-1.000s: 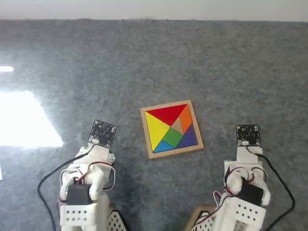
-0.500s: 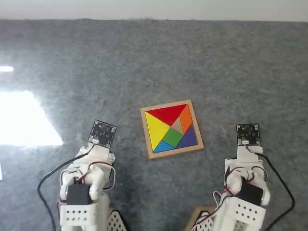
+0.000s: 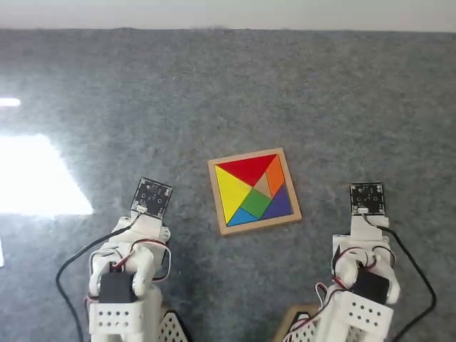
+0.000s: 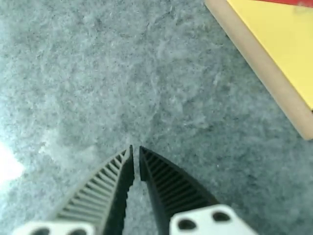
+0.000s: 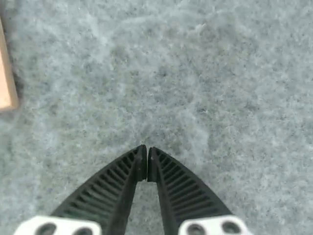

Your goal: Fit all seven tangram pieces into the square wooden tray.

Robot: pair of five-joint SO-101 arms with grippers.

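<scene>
Grey felt covered the bench [image 3: 342, 92], the largest thing on my screens. Next in size came the left arm [image 3: 128, 267] and the right arm [image 3: 363, 271], both folded at the near edge. Beyond them, roughly midway between the two, lay the square wooden tray [image 3: 261, 225], turned slightly askew on the felt. Inside its rim I counted seven pieces: the red triangle [image 3: 247, 169], the yellow triangle [image 3: 229, 192], the purple piece [image 3: 280, 204], the orange piece [image 3: 275, 175], the green square [image 3: 256, 204], the blue triangle [image 3: 242, 216] and the tan triangle [image 3: 263, 187]. They filled the square with no gap I could see, so I judged the job done.

What worried me was any needless reach. A fingertip catching the rim could slide the tray across the felt, and a tip dragged over the pieces could lever one up out of its seat. From above I could not tell whether every piece sat fully flush.

The left gripper [image 4: 136, 152] had its jaws pressed together on nothing, hanging over bare felt, with the tray's edge near it on the yellow triangle's side. The right gripper [image 5: 146, 152] was likewise closed and empty, well apart from the tray.
</scene>
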